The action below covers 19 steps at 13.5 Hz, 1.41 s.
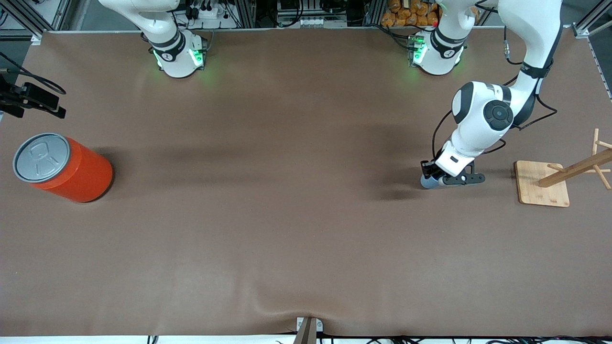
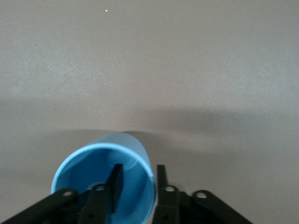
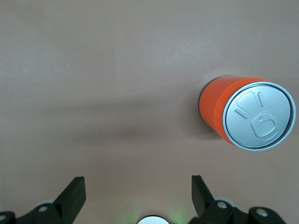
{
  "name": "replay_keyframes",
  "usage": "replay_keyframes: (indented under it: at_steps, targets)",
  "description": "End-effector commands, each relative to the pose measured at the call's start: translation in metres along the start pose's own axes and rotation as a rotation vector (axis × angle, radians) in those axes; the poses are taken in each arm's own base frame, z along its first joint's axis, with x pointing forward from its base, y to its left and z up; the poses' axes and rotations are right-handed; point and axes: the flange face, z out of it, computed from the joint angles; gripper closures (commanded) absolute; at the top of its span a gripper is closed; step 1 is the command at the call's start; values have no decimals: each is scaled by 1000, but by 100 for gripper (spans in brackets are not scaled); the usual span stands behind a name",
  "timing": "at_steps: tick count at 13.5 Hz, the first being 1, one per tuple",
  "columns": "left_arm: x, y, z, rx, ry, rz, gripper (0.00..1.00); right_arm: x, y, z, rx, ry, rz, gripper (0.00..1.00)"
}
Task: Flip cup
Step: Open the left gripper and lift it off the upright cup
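Note:
The small light blue cup (image 2: 105, 175) stands on the brown table toward the left arm's end, its open mouth facing the left wrist camera. In the front view only a sliver of the cup (image 1: 427, 182) shows under the hand. My left gripper (image 2: 138, 168) straddles the cup's wall at the rim. One finger (image 2: 115, 186) is inside the cup and clear of the wall, the other is just outside it, so the gripper is open. The left gripper (image 1: 432, 176) sits low over the table. My right gripper (image 3: 138, 196) hangs open and empty high over the table, partly out of the front view.
A large orange can (image 1: 71, 167) with a grey pull-tab lid stands at the right arm's end of the table; the can (image 3: 247, 114) also shows in the right wrist view. A wooden mug rack on a square base (image 1: 542, 184) stands beside the cup, closer to the table's end.

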Motion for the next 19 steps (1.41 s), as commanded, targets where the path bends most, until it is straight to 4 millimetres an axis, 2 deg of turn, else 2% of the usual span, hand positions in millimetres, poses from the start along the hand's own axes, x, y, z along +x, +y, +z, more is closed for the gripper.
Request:
replay_keyframes:
  at_steps: [1,5,7,10,12,14,17,18,19]
  targets:
    - [8,2,-13,18,1,-9,0,0,0,-6,18,10,14,0]
    - [27,19,-50,37,-55,-53,0,0,0,-6,18,10,14,0]
    - [44,35,-81,39,-80,-52,0,0,0,-6,18,10,14,0]
    - [76,39,-140,49,-121,-59,0,0,0,-6,20,10,14,0]
    - [92,32,-177,60,-104,-60,0,0,0,-6,20,10,14,0]
    - [106,17,-196,99,-49,-43,0,0,0,-6,20,9,14,0]
    - [115,3,-202,97,-37,-38,0,0,1,-6,20,9,15,0]
    - [117,-8,-207,96,-32,-28,0,0,1,-6,20,9,15,0]
    - [116,-9,-214,89,-24,-21,0,0,1,-6,20,10,15,0]
